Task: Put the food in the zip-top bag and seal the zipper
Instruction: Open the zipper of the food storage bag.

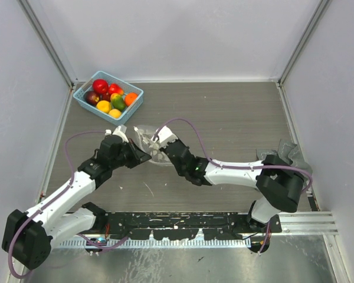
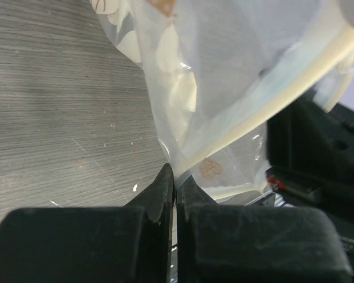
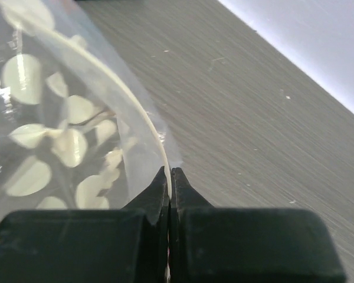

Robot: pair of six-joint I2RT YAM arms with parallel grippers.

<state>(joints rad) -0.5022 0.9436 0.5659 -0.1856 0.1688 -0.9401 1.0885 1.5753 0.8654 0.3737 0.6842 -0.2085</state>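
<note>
The clear zip-top bag with white flecks is held between both grippers at the table's middle. My left gripper is shut on one edge of the bag, pinching the plastic beside the pale zipper strip. My right gripper is shut on the other edge of the bag, at the curved zipper strip. The food, several glossy toy fruits in red, dark red, yellow, orange and green, lies in the basket at the back left, apart from both grippers.
The light-blue lattice basket sits in the back left corner by the wall. A grey crumpled object lies at the right edge near the right arm's elbow. Walls close in the table on three sides.
</note>
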